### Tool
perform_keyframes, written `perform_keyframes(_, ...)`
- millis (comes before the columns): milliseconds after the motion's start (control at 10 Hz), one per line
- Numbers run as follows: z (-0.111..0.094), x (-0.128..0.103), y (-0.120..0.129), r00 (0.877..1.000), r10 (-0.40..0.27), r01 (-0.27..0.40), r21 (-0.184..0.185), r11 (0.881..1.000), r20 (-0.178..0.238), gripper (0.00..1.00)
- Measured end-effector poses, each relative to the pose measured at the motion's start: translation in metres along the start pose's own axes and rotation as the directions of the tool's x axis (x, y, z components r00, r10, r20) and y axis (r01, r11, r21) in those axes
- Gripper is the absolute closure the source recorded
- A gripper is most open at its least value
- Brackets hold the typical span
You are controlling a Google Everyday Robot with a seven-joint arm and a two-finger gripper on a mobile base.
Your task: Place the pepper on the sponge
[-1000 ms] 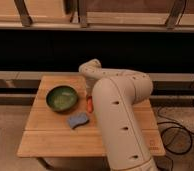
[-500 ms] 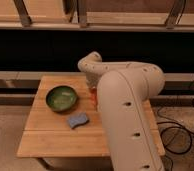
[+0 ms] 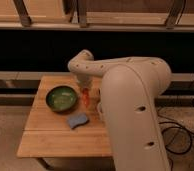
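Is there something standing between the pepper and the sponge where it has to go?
Nothing visible does. The gripper, shut on the pepper, hangs over the table beside the green bowl. Only bare wood lies between it and the sponge nearer the front edge; the bowl stands off that path.

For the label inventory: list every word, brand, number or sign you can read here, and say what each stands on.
No text can be read anywhere in this view.
The robot arm's shell, green bowl, blue sponge, pepper and wooden table show no lettering.
The gripper, above the table beside the bowl and shut on the pepper, shows no marking either.
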Motion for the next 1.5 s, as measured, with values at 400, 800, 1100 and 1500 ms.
perform_keyframes(400, -0.008, 0.031, 0.041, 0.997, -0.074, 0.073, -0.035, 0.997, -0.022, 1.00)
perform_keyframes(800, -0.007, 0.031, 0.041, 0.997, -0.072, 0.071, -0.037, 0.997, -0.023, 1.00)
perform_keyframes(1100, -0.016, 0.031, 0.077, 0.986, -0.168, 0.168, -0.054, 0.984, 0.004, 1.00)
perform_keyframes(1500, -0.031, 0.051, 0.107, 0.968, -0.248, 0.249, -0.040, 0.968, 0.033, 1.00)
